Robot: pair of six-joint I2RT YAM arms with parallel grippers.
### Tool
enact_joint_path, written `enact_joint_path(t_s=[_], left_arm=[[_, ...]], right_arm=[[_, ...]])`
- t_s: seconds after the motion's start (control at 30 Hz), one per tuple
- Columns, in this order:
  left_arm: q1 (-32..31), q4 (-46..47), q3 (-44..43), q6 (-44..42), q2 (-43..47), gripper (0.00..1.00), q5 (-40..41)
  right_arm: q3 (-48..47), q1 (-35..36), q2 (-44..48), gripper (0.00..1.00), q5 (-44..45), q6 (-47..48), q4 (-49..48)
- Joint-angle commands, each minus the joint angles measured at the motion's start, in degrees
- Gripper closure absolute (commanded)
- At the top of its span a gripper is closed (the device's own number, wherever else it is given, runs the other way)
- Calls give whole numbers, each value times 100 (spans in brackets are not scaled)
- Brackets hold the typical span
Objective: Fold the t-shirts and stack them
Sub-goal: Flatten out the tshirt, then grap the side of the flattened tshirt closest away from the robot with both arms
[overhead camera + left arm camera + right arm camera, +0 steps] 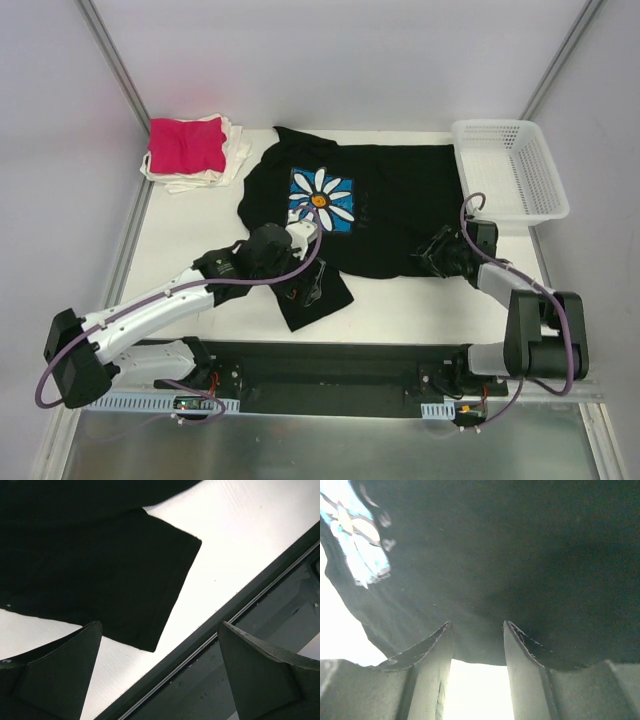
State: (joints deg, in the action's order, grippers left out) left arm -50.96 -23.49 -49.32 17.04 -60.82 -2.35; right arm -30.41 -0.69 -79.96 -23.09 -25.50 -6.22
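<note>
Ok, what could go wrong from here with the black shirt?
1. The right claw sits right at the hem of the black t-shirt with its jaws open; closing there may catch only the edge, and it could slip.
2. The left claw, wide open, hangs over the sleeve near the front rail; a low sweep might strike it.

From overhead, you cannot separate the left end effector (305,288) from the cloth beneath it. It sits dark on dark, and the arm's wrist covers the near-left part of the large black t-shirt with the blue square daisy print (390,200). The right end effector (437,255) also merges with the black hem, so its jaws are unreadable in that view.

Under the folded magenta-pink shirt (186,146), the cream shirts (236,150) show only their edges, and you cannot count them.

In the right wrist view the daisy print (360,545) is blurred and cut off at the left edge, and you cannot tell whether the fingertips (442,635) touch the hem. In the left wrist view the black sleeve (100,570) runs off the top and left edges.
</note>
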Motion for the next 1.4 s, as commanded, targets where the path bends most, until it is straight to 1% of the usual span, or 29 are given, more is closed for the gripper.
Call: enact_joint_path(t_s=[0.0, 0.17, 0.23, 0.37, 0.5, 0.63, 0.73, 0.77, 0.87, 1.13, 1.37], left_arm=[[-11, -155, -148, -307, -527, 2, -599], [-98, -595, -95, -140, -914, 2, -591], [-142, -770, -34, -43, -1028, 2, -460], [-282, -921, 133, 168, -1178, 4, -126], [-484, -991, 230, 387, -1424, 8, 129], [-862, -1141, 151, 564, -1941, 10, 375], [-1090, -1202, 63, 678, -2240, 11, 516], [-1126, -1202, 45, 695, -2285, 11, 534], [-1188, -1202, 1, 740, -2382, 12, 648], [-1188, -1193, -121, 670, -2496, 10, 1114], [-1188, -1106, -297, 581, -2786, 11, 1087]], right_arm=[[9, -194, 893, 53, 95, -43, -556], [123, -309, 1650, 53, 129, -26, -100], [167, -432, 1913, 53, 112, 10, 41], [246, -660, 2151, 55, -116, 1, 252], [290, -871, 2257, 59, -362, -96, 314], [229, -977, 2415, 60, -363, 0, 586], [203, -1038, 2538, 62, -319, 36, 595], [203, -1047, 2547, 63, -319, 45, 761], [203, -1100, 2538, 66, -362, 54, 780], [203, -1144, 2389, 68, -494, 45, 710], [246, -1153, 2354, 71, -538, 18, 648]])
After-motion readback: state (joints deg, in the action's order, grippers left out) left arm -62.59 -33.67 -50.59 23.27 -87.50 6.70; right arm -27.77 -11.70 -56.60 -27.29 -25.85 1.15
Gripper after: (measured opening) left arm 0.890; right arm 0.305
